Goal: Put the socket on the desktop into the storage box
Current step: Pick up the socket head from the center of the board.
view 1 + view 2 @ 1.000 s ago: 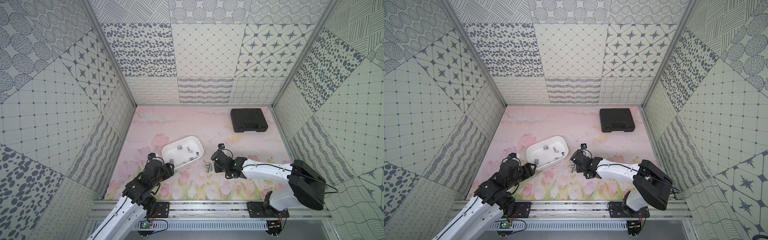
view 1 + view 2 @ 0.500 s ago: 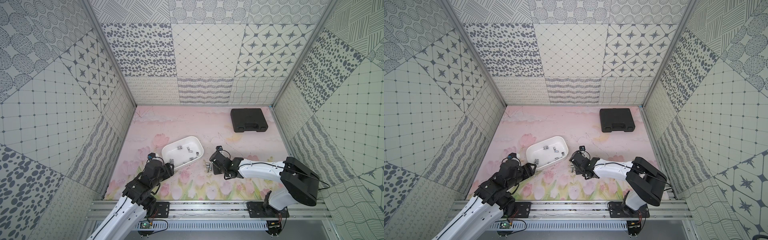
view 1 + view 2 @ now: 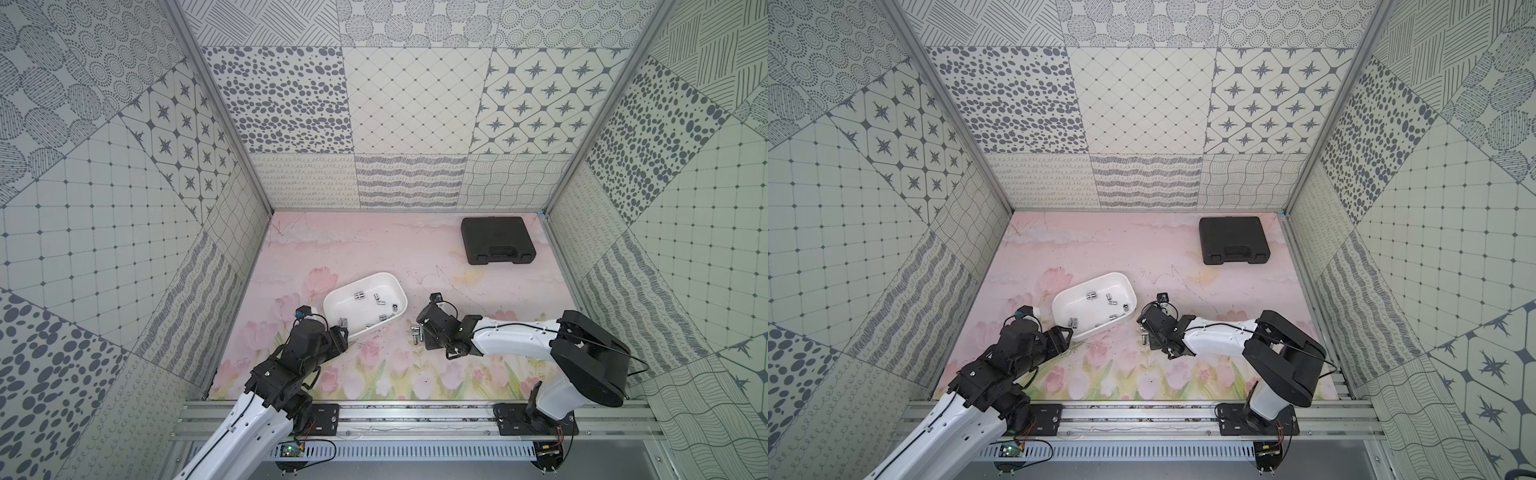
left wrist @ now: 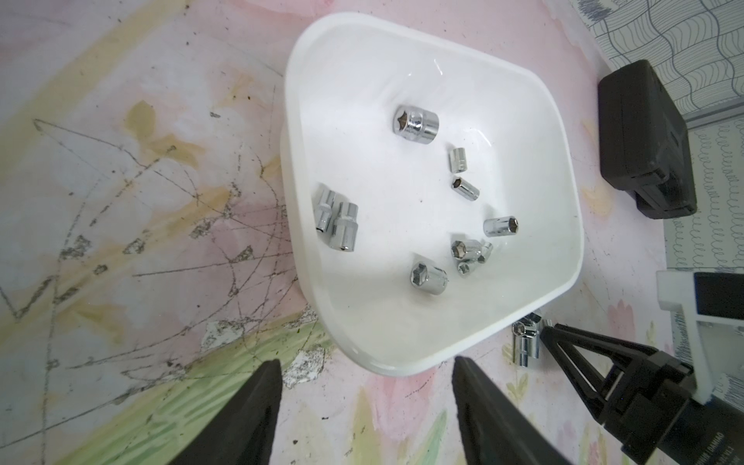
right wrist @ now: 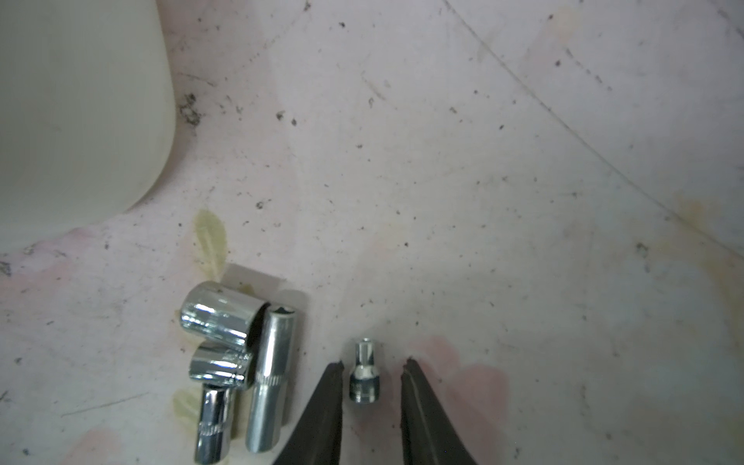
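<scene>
Right wrist view: your right gripper (image 5: 372, 362) sits low over the desktop (image 5: 483, 161). Its jaws are narrowly apart and straddle the small socket (image 5: 364, 374), with a sliver of gap on each side; nothing is clamped yet. The socket lies dead between the tips. Its long axis runs along the fingers, thin end pointing away from the wrist, so closing squeezes across its width. It's chrome and stepped, with a knurled band on the fat end: slick and tiny, likely to squirt out. Just beside one finger, four bigger sockets (image 5: 269, 382) huddle touching each other; watch them. Your left gripper (image 4: 366, 362) gapes wide and empty by the storage box (image 3: 347, 307), farther from the loose pieces, so the right arm takes this. The box is glossy white plastic with rounded corners, several sockets inside. Far back is the black tool case (image 3: 498, 240), well apart.
</scene>
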`<state>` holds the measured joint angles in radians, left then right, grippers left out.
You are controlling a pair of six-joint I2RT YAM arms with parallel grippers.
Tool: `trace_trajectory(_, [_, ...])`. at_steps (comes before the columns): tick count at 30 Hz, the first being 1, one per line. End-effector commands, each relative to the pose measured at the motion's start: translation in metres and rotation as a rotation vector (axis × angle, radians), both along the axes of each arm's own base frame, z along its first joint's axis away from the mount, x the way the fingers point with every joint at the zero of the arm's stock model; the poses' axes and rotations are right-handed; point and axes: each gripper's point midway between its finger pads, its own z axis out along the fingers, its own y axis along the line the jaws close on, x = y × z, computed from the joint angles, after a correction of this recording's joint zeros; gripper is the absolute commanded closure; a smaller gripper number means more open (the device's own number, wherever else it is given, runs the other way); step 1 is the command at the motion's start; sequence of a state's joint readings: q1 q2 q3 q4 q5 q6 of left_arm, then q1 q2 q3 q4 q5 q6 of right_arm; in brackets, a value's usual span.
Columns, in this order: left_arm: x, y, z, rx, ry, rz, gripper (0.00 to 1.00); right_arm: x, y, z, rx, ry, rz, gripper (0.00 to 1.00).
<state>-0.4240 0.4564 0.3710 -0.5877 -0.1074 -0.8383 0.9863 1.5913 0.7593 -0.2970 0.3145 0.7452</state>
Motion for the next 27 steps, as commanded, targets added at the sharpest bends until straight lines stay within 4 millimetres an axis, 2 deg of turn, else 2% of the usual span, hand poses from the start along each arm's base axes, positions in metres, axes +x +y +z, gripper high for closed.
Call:
trace_trajectory(1, [0.004, -0.005, 0.002, -0.022, -0.02, -0.011, 0.28, 0.001, 0.004, -0.006, 0.001, 0.016, -0.004, 0.74])
trace_trajectory(12, [0.004, -0.005, 0.004, -0.024, -0.025, -0.01, 0.28, -0.006, -0.001, -0.006, -0.006, 0.023, -0.011, 0.81])
trace_trajectory(21, [0.004, -0.004, 0.004, -0.019, -0.025, -0.009, 0.28, -0.004, 0.0, -0.001, -0.01, 0.015, -0.01, 0.88])
trace_trajectory(24, [0.004, -0.004, 0.004, -0.022, -0.026, -0.008, 0.28, -0.001, 0.005, 0.01, 0.009, -0.005, -0.005, 0.9])
trace_trajectory(27, [0.004, -0.005, 0.004, -0.022, -0.024, -0.009, 0.28, 0.002, 0.012, 0.03, 0.041, -0.038, 0.009, 0.9])
